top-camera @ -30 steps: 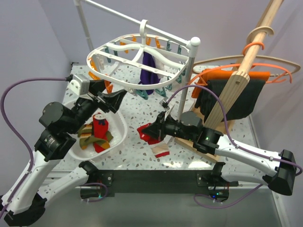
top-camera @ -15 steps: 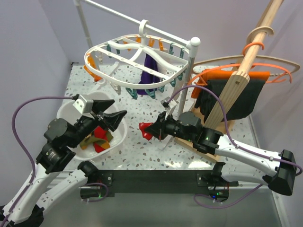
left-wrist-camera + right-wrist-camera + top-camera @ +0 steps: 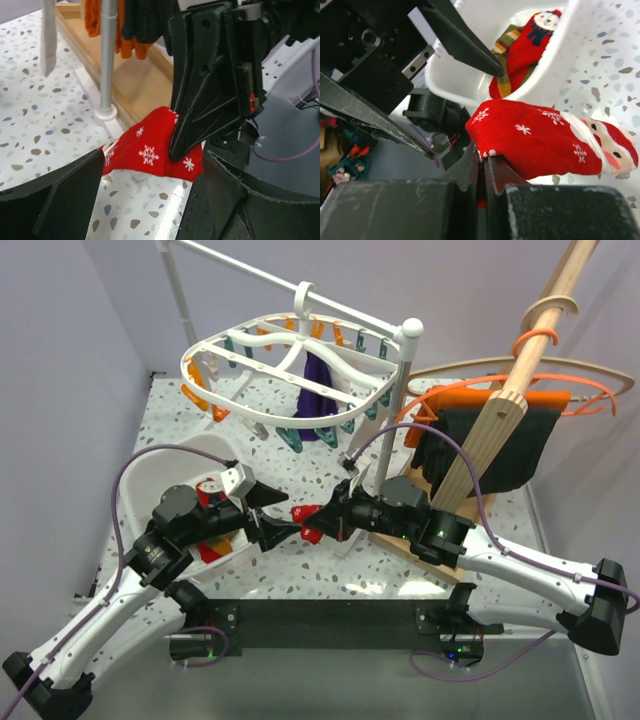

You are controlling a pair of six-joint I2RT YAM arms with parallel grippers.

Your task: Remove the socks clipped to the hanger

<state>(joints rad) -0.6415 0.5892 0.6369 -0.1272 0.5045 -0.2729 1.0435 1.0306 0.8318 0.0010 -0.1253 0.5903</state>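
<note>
**Hand-over of a freed sock.** The right pincer is closed tight, its fingertips nipping one edge of a red sock with white snowflakes and a Santa face. The rest of the sock droops sideways from the grip. The left pincer faces it tip to tip, jaws spread wide and empty, one finger on either side of the sock's free edge.

The sock hangs clear of the speckled desk. Just left stands a white basin already holding a red sock and a striped one. At the back, well apart, a purple sock hangs from the white oval hanger among orange and teal clips.

Handling, as a judgement: the knit is light, limp and not fragile. It folds under its own weight, so a pinch on a doubled edge or the cuff should hold better than a single layer. The clipped sock is best gripped close under its clip and drawn straight down, since the hanger hangs from its hook and is likely to swing.
</note>
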